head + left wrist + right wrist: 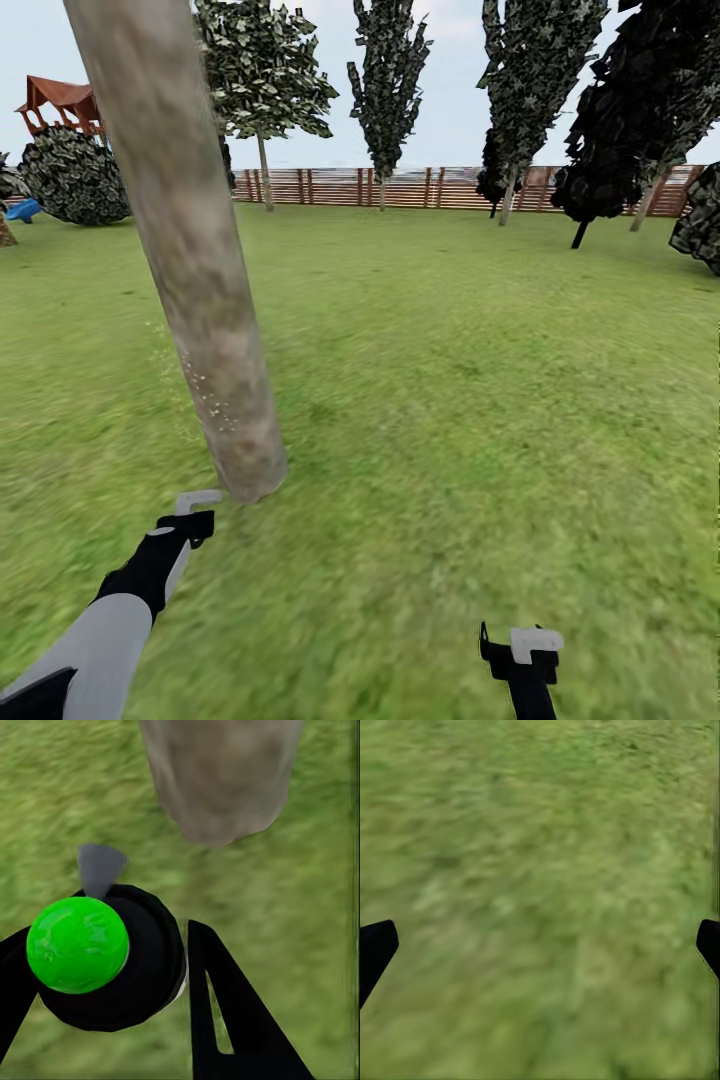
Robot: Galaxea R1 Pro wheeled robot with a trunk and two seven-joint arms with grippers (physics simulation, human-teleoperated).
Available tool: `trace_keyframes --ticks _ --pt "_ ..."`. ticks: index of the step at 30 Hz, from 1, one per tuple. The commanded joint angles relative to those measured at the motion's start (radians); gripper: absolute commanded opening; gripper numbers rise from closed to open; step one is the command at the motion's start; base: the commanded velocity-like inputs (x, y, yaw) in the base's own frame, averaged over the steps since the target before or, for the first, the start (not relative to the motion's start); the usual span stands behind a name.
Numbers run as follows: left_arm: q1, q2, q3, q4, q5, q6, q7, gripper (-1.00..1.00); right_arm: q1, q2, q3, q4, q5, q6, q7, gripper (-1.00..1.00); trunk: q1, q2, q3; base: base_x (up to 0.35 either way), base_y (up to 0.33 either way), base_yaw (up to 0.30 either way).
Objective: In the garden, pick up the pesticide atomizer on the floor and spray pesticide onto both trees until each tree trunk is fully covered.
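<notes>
A thick, pale grey-brown tree trunk point(190, 250) leans across the left of the head view, rooted in the lawn. Tiny whitish pesticide specks point(212, 395) dot its lower part. My left gripper point(194, 512) sits just short of the trunk's base. In the left wrist view the left gripper point(112, 971) is shut on the pesticide atomizer point(112, 960), a round black body with a bright green cap and a grey nozzle pointing toward the trunk base point(221, 780). My right gripper point(522, 645) hangs open over bare grass, its fingertips point(375, 945) far apart.
The lawn point(480, 380) stretches to a brown slat fence point(420, 187). Several trees stand along it, one with a pale trunk point(264, 172) and a black-foliaged one point(610, 150) at right. A round bush point(75, 175) and a red-roofed play structure point(62, 100) stand far left.
</notes>
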Motion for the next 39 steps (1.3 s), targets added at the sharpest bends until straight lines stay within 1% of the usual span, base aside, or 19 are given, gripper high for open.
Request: trace_keyframes --ticks 1,18,29,39 --pt "-0.001 -0.001 0.003 -0.002 -0.006 0.005 0.000 -1.00 -0.001 0.001 -0.008 0.001 0.010 -0.002 -0.003 1.00 0.000 0.000 -0.001 0.000 -0.269 0.001" --pt "-0.001 -0.001 0.003 -0.002 -0.006 0.005 0.000 -1.00 -0.001 0.001 -0.008 0.001 0.010 -0.002 -0.003 1.00 0.000 0.000 -0.001 0.004 -0.273 0.000" --pt "-0.001 -0.001 0.004 -0.002 -0.006 0.005 0.000 -1.00 -0.001 0.001 -0.008 0.001 0.010 -0.002 -0.003 1.00 0.000 0.000 -0.001 0.136 -0.268 0.006" --pt "-0.001 -0.001 0.005 -0.002 -0.004 0.005 0.000 -1.00 -0.001 0.001 -0.007 0.001 0.010 -0.002 -0.003 1.00 0.000 0.000 -0.001 0.185 -0.238 0.245"
